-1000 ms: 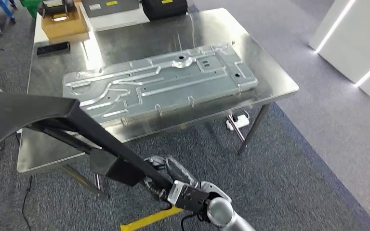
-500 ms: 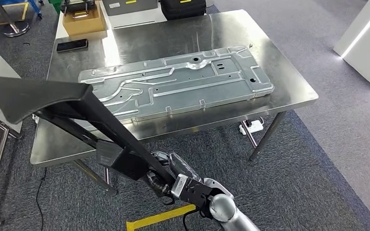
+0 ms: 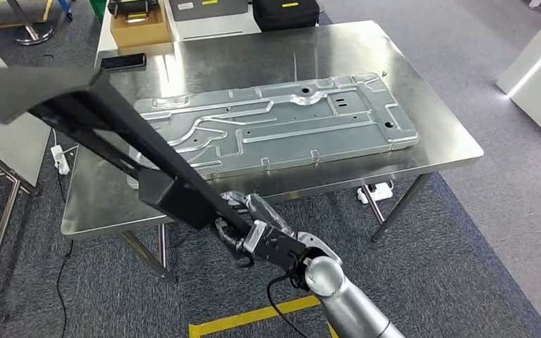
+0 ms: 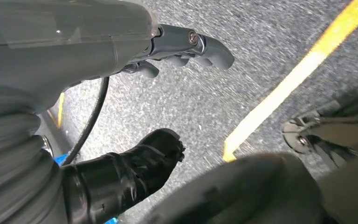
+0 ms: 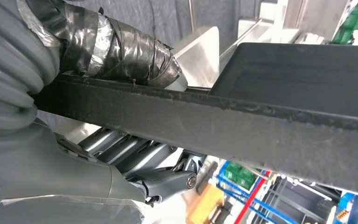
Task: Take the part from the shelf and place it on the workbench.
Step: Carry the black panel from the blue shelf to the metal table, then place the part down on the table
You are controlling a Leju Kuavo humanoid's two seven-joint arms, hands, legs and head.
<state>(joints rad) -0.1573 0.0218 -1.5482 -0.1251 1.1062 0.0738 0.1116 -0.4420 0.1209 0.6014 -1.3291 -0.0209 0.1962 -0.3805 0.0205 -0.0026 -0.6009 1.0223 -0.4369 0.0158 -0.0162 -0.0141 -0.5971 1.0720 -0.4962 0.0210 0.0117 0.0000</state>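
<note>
A long black part, a beam with a flared far end, slants across the head view from upper left down to my right hand, which grips its near end. Its far end juts out past the left edge of the steel workbench. From the right wrist, my taped thumb lies over the black part and the fingers wrap under it. My left hand hangs over grey carpet, thumb and fingers apart, holding nothing.
A large stamped metal panel covers much of the workbench. A cardboard box, a phone and a black case sit at its far edge. Yellow floor tape lies near me. A metal frame stands at the left.
The whole picture has shifted, so the camera moved; the workbench now sits further right and lower. The black part stays in my right hand, its far end higher in the picture.
</note>
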